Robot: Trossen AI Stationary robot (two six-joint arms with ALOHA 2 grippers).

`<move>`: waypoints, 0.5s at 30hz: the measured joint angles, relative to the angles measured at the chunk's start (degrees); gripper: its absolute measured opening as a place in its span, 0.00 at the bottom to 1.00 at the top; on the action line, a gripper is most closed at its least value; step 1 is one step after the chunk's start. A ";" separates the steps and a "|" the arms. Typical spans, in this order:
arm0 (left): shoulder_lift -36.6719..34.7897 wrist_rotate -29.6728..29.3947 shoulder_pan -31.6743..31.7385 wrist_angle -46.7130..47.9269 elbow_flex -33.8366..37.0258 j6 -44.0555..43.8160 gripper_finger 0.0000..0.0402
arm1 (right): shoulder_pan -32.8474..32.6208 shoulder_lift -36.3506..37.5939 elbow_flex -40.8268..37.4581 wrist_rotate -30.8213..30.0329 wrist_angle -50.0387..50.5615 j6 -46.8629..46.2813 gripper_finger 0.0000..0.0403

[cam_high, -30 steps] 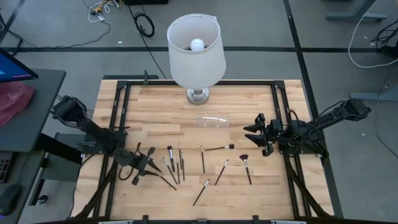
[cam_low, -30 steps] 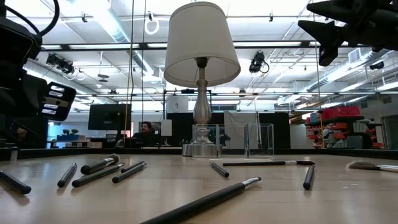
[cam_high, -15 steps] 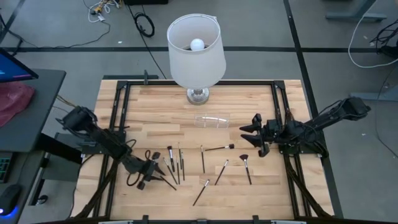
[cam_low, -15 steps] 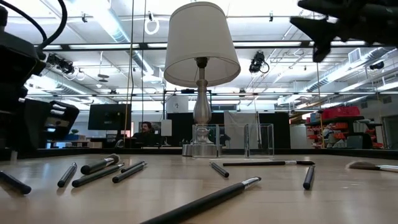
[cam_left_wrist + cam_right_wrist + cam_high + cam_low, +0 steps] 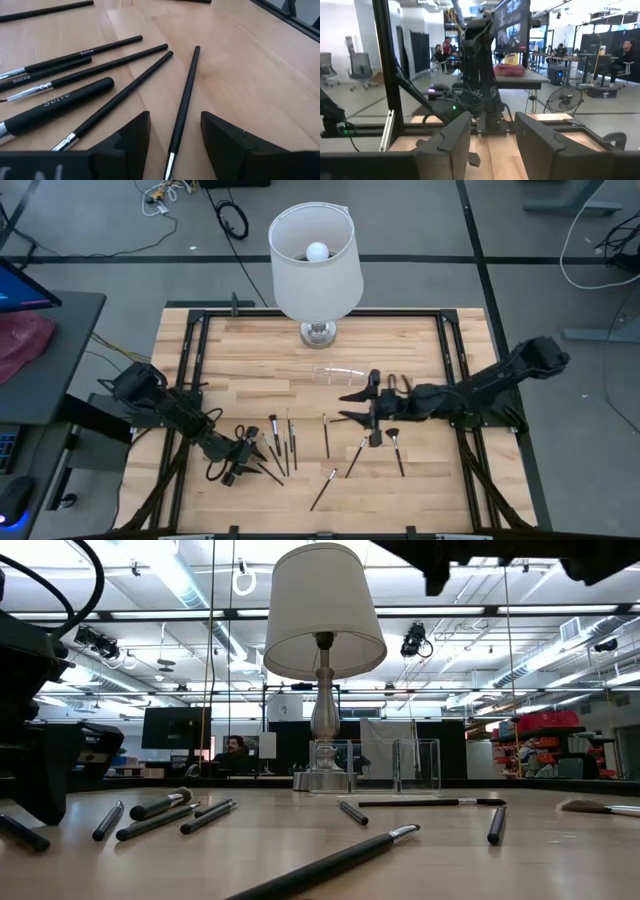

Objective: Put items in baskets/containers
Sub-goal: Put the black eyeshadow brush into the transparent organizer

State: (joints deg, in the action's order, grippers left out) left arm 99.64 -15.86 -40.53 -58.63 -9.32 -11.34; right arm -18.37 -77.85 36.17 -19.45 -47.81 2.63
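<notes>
Several thin makeup brushes lie flat on the wooden table: a cluster of dark ones (image 5: 280,442), singles (image 5: 325,435) (image 5: 352,418) (image 5: 322,488) and a fan-tipped one (image 5: 396,450). The small clear box (image 5: 340,373) stands in front of the lamp base, also visible in the low view (image 5: 417,765). My left gripper (image 5: 240,452) is down at the left cluster, open, its fingers on either side of one slim black brush (image 5: 182,107) without touching it. My right gripper (image 5: 365,408) hovers open above the table's middle, near the box and over the brushes there.
A tall lamp with a white shade (image 5: 315,260) stands at the far middle of the table (image 5: 240,370), its base just beyond the clear box. A black metal frame (image 5: 190,360) runs along the table's edges. Bare wood lies along the near edge and far left.
My right gripper has swung from the table's right edge toward the left, out over the middle brushes, staying open and raised. My left gripper has moved a little toward the near edge and down onto the left cluster. No brush has moved.
</notes>
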 joint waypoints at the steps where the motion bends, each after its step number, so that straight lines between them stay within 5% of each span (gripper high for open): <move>1: 0.61 -0.06 0.02 -0.05 -0.04 -0.02 0.44 | 0.11 -1.30 0.82 -0.03 -0.01 -0.09 0.40; 9: 2.88 0.27 0.24 -0.72 -0.17 -0.37 0.23 | 0.20 -13.34 7.56 3.41 -0.01 -2.14 0.40; 15: 2.97 0.70 0.46 -0.64 -0.13 -1.57 0.06 | -1.06 -27.41 20.88 7.43 4.31 -2.71 0.40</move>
State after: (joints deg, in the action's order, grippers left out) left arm 102.61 -15.16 -40.07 -59.27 -9.45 -12.90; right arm -19.43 -105.26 57.06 -12.02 -43.50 -0.07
